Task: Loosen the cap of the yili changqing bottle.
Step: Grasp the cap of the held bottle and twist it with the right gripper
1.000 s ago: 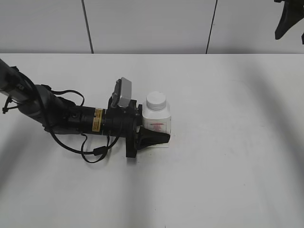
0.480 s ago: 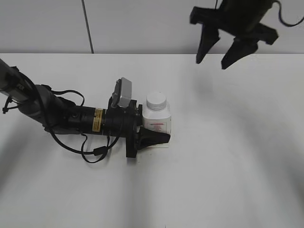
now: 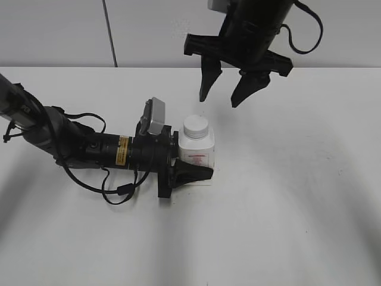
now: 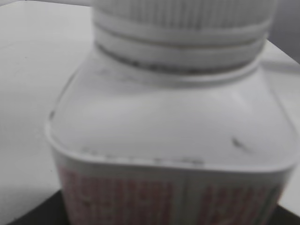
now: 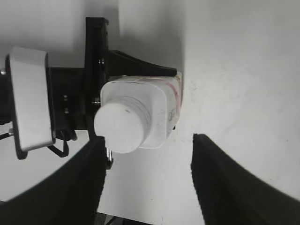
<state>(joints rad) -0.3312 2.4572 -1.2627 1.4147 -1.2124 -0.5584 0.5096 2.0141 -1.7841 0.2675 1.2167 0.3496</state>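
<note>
**Two arms in place, cap not yet touched**

Nearest to me, the left pincer lies low along the counter, coming in from the left edge, and it is closed around the lower body of the yili changqing bottle. One dark finger shows across the front of the bottle's base; the other is hidden behind it. The bottle stands upright, roughly midway between the near and far edges and a little left of the middle. So the holding part of the job looks done, I'd say.

The cap sits square on the neck, with nothing touching it. From the left wrist view its ribbed side seems fully seated against the neck rings, so I judge the loosening itself is still all to do.

Beyond and above, towards the far edge, the right pincer hangs with its fingers spread wide and empty, pointing down, slightly right of the cap. It must come down over the cap, close and twist.

As for writing: the label carries red-pink print, but it is too blurred to read. A yellow sticker on the left arm is also illegible.
</note>
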